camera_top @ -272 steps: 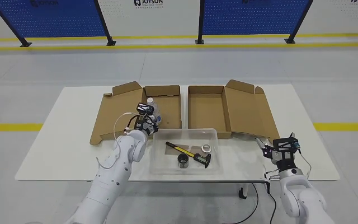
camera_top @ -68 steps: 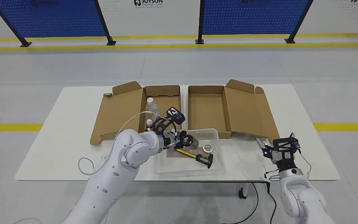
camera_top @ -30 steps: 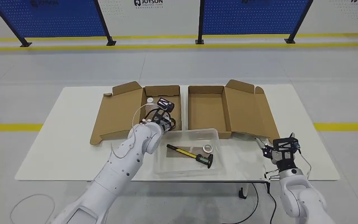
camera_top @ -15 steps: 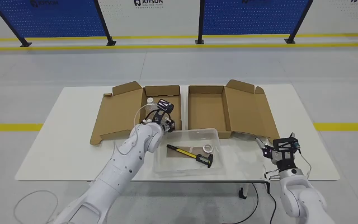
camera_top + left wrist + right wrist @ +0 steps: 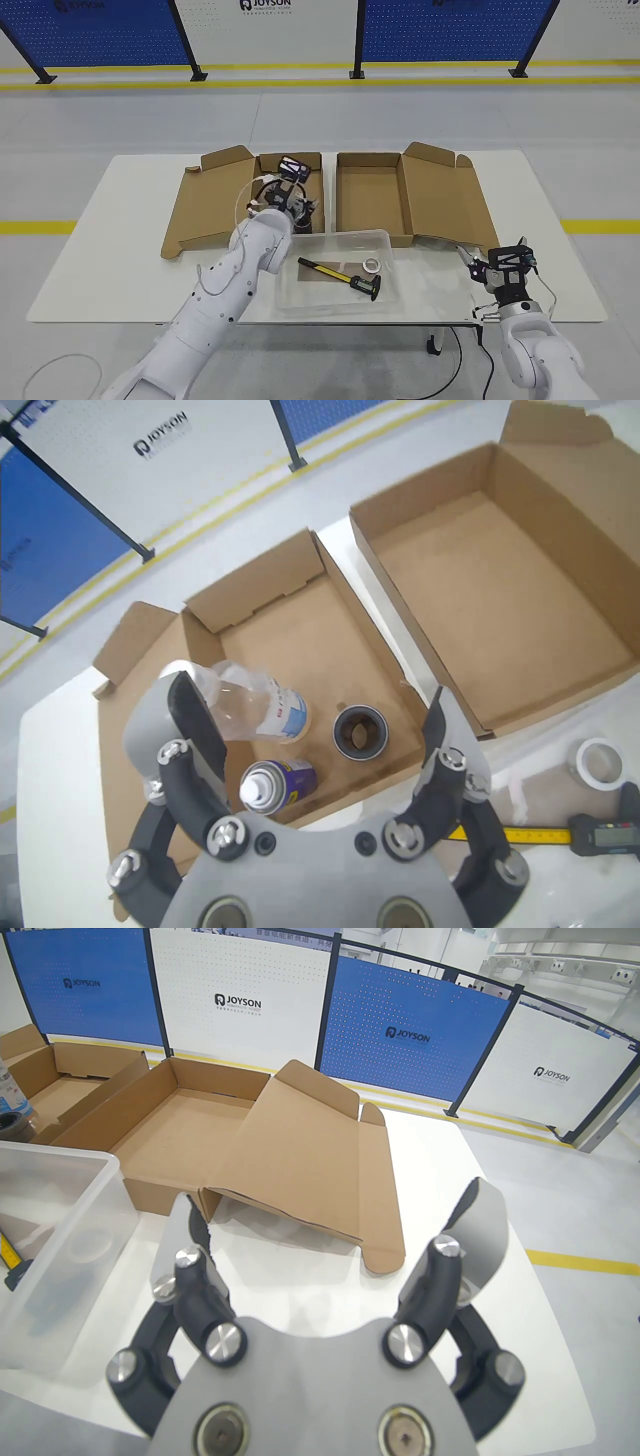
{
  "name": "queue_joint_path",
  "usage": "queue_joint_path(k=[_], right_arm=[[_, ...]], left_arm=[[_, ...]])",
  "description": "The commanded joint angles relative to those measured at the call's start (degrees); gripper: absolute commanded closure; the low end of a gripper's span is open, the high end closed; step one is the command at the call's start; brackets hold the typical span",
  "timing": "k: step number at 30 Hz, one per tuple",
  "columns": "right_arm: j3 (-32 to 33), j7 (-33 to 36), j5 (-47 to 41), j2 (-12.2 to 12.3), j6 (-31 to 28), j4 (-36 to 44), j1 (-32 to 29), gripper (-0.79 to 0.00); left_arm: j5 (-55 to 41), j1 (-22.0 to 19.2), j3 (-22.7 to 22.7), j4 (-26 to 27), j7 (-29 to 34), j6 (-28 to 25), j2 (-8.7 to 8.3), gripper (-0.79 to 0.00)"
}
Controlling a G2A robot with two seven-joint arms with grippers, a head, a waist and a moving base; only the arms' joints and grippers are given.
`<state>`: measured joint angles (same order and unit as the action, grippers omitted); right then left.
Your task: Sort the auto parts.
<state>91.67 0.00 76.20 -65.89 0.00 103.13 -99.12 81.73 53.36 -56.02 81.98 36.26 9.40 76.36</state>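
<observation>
Left gripper (image 5: 310, 695): jaws spread wide, nothing held. It is positioned over the near end of the left cardboard box (image 5: 280, 640), as seen in the left wrist and top views.

Contents of the left cardboard box, all grouped at its near end:
- a clear plastic bottle (image 5: 250, 705) with a blue and white label; whether it stands or lies could not be settled
- a spray can (image 5: 277, 782), upright, white nozzle uppermost, close to the near wall of the box
- a dark cylindrical part (image 5: 360, 732), hollow, open end upward, resting on the box floor just beside the bottle and the can, clear of both fingers

The right cardboard box (image 5: 490, 600) is set beside the left one, lid folded out flat toward the right edge of the table (image 5: 130, 230); only bare cardboard is noted inside.

A clear plastic bin (image 5: 335, 240) is placed in front of the two boxes. In it are recorded a white ring (image 5: 597, 762) and a caliper (image 5: 595, 837) with a yellow scale, lying close together.

Right gripper (image 5: 332, 1195): jaws likewise wide apart, nothing between them. It is held over the near right part of the table, to the right of the bin and in front of the folded-out lid, touching neither
</observation>
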Motion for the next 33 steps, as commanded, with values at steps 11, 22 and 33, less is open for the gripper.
queue_joint_path(k=[11,22,33], right_arm=[[0.0,0.0,0.0,0.0,0.0,0.0,0.0,-0.785],[0.0,0.0,0.0,0.0,0.0,0.0,0.0,-0.785],[-1.3,1.4,-2.2,-0.1,-3.1,1.7,2.2,-0.785]], left_arm=[[18.8,23.9,-13.4,28.6,2.4,11.6,-3.15,-0.785],[22.5,32.9,-20.1,37.5,5.4,9.5,-3.72,-0.785],[22.5,32.9,-20.1,37.5,5.4,9.5,-3.72,-0.785]])
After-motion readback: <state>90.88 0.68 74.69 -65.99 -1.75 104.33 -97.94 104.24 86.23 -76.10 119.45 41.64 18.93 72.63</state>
